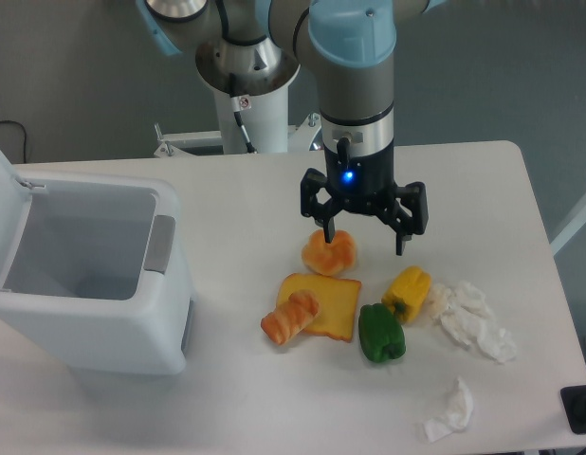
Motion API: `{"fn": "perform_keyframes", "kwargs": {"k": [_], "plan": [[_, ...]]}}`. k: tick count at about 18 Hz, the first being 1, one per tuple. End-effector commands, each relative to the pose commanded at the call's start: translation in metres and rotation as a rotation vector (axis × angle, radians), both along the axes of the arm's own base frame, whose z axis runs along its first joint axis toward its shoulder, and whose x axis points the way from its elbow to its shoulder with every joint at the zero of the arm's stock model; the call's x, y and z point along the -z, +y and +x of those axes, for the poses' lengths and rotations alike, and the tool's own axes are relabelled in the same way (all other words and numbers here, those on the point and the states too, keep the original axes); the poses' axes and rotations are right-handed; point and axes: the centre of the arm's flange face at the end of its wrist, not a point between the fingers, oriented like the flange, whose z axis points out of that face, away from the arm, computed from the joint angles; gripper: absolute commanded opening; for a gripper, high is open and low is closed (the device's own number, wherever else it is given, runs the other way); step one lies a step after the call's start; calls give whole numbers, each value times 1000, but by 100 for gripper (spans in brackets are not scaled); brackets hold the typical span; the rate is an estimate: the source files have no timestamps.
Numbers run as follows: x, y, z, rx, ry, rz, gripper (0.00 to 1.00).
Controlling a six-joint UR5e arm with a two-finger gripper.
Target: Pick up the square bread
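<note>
White and wide, the surface point(227, 199) carries a cluster of toy food near its middle. The square bread point(329, 301) lies flat there, its left corner overlapped by a twisted roll point(289, 317). A round orange bun point(329, 252) sits just behind the bread, a green pepper point(381, 333) just right of it, and a yellow pepper point(407, 291) beyond that, beside crumpled tissues point(471, 318). An open white bin point(84, 270) stands at the left. The hand point(363, 242) hangs spread wide and empty above the bun, one fingertip point(328, 240) over it.
</note>
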Motion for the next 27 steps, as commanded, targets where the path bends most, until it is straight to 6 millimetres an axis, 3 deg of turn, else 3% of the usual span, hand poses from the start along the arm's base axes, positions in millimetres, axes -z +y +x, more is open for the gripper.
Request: {"fn": "perform_keyframes", "kwargs": {"k": [6, 15, 27], "plan": [[9, 2, -3, -1, -14, -6, 100], [50, 3, 3, 6, -44, -29, 100], [92, 30, 4, 40, -102, -42, 100]]}}
